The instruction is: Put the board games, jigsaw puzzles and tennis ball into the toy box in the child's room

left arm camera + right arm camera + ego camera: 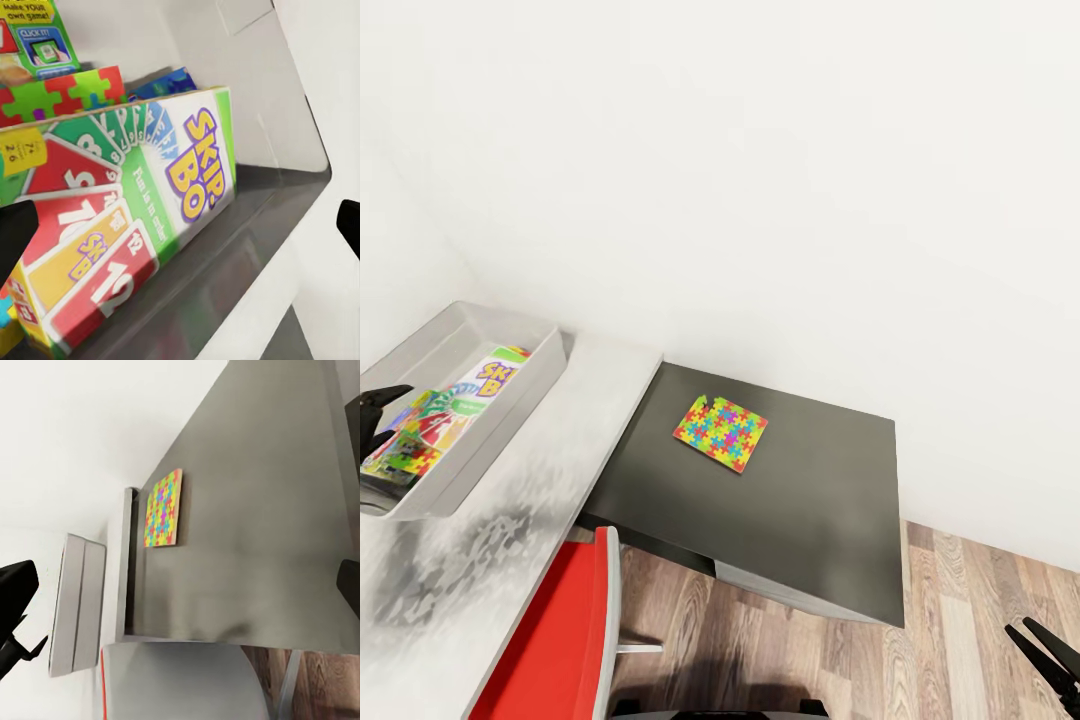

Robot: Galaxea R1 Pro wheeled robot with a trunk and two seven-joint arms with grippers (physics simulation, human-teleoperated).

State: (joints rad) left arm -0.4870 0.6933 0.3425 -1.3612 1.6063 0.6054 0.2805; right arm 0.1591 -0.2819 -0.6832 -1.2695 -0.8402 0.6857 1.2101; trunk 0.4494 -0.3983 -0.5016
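head view: jigsaw puzzle (720,432) flat near dark tabletop's (830,500) far left corner
toy box (510,405): skip-bo game (127,225) inside
left pincer (180,225): apart
right pincer (180,585): apart

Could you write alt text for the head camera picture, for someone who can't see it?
A colourful jigsaw puzzle lies alone on a dark grey table against a white wall. To the left, a grey toy box on a pale desktop holds a Skip-Bo game; a red chair stands below.
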